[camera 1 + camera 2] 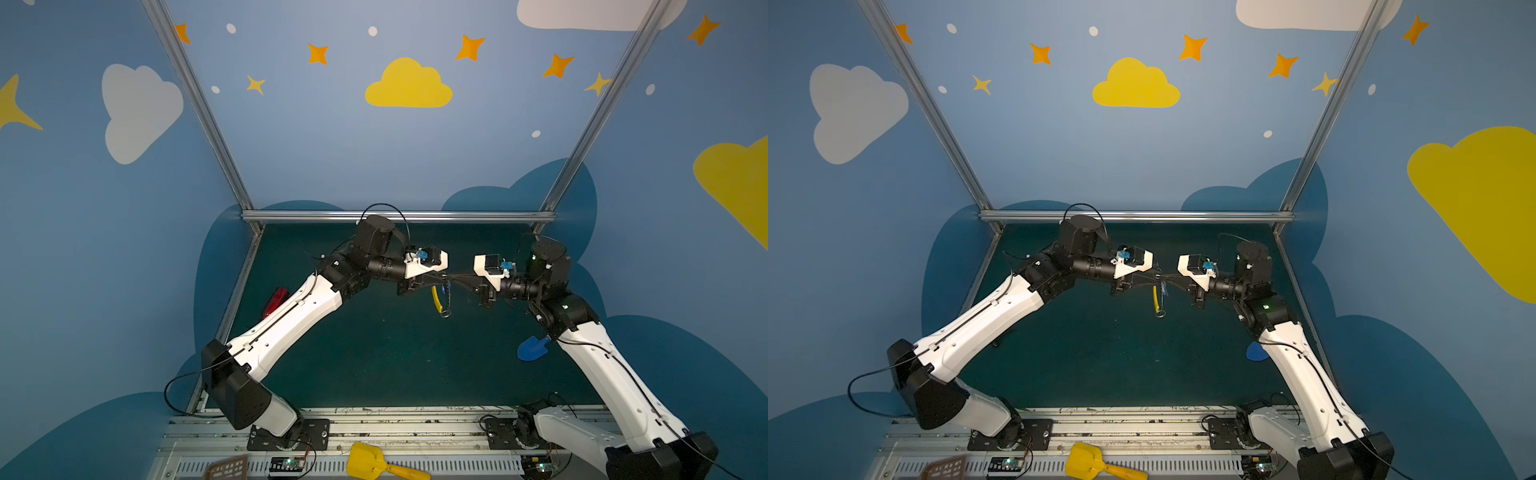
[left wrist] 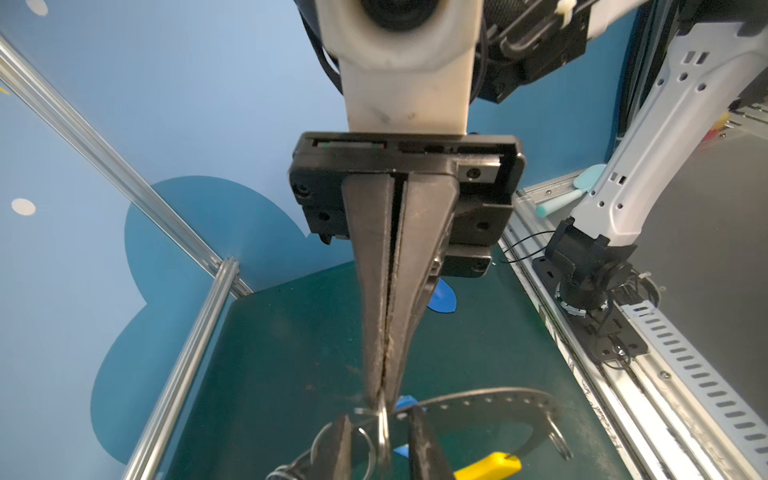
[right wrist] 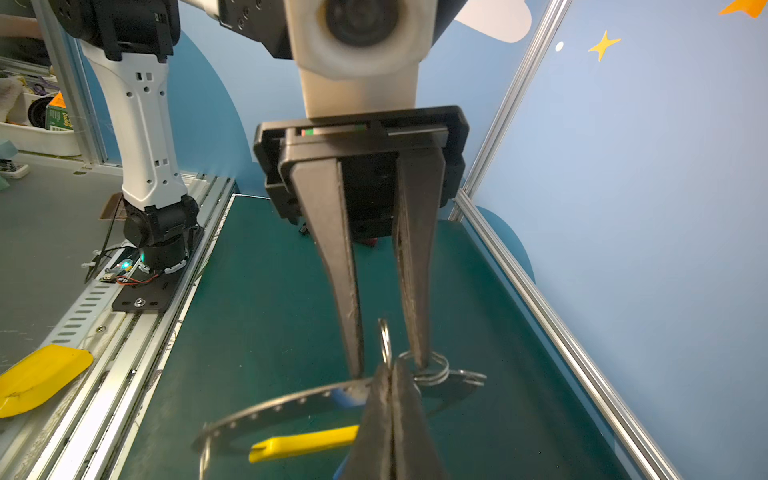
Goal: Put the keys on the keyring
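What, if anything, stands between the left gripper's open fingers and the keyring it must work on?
Nothing visible does. The open left gripper has its fingers on either side of the small metal ring, which the shut right gripper pinches. The keyring, a studded hoop, hangs right at those tips in mid-air.

Top views: you look down from high above both jaws.
Wrist views: close behind facing jaws, sharing the keyring (image 2: pixel 490 395).
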### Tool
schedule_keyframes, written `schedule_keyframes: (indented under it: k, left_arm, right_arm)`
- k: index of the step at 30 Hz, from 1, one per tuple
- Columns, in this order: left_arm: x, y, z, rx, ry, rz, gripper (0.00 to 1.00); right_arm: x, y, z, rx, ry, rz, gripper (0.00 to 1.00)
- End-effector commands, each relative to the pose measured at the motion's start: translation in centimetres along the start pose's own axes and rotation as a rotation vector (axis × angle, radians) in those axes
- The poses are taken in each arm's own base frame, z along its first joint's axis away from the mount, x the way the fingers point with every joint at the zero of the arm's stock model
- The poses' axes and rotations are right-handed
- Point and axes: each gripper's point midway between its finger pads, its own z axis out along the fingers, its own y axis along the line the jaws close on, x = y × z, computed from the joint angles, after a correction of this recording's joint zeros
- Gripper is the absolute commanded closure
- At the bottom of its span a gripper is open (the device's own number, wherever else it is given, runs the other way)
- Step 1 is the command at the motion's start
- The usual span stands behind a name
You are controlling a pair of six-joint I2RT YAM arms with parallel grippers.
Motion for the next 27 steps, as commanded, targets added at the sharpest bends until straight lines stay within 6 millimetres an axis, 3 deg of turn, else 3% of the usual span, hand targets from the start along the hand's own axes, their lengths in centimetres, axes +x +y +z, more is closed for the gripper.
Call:
schedule_keyframes:
  k: [1, 12, 27]
  left_arm:
    - [1.9, 0.0, 0.0, -0.003, 0.132, 0.024, 0.63]
    - [2.8, -0.2, -0.2, 0.001, 0.312, 0.107, 0.65]
    - [3.5, -0.5, 0.8, 0.022, 0.339, 0.096, 0.74]
  right_arm:
    - [0.5, 0.1, -0.2, 0.008, 0.069, 0.035, 1.0]
    - [2.4, 0.1, 0.4, 0.016, 0.207, 0.096, 1.0]
    - [1.3, 0.5, 0.8, 0.005, 0.195, 0.073, 1.0]
